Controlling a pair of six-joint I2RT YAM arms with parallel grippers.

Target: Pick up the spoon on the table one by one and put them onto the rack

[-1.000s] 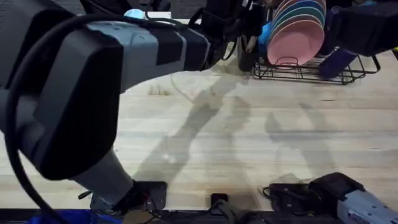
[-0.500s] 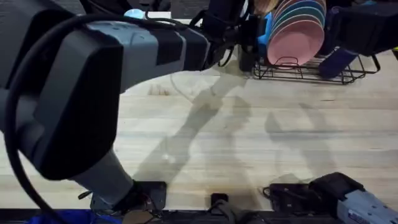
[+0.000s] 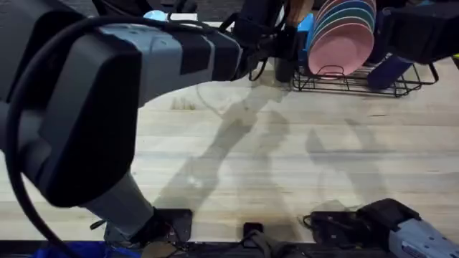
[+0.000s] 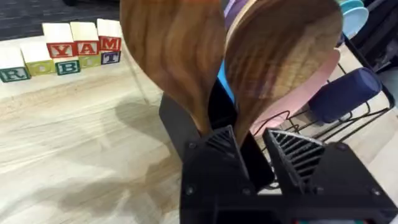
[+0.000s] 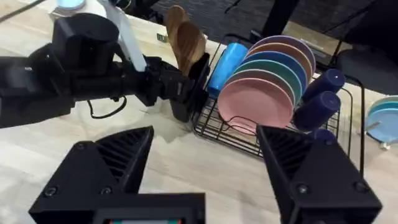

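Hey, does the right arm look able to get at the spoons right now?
Probably not cleanly: the left gripper sits right at the spoons beside the rack, though the open right gripper faces them.

Beyond the far edge we see dark grey carpeted floor [image 4: 37, 11]; a row of lettered toy blocks [image 4: 62, 53] stands at that edge; soft shadows [image 3: 237, 143] fall across the pale planks under even overhead light.

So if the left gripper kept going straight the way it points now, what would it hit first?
Probably the black utensil cup directly ahead of the left gripper, where both wooden spoons stand; depth is unclear.
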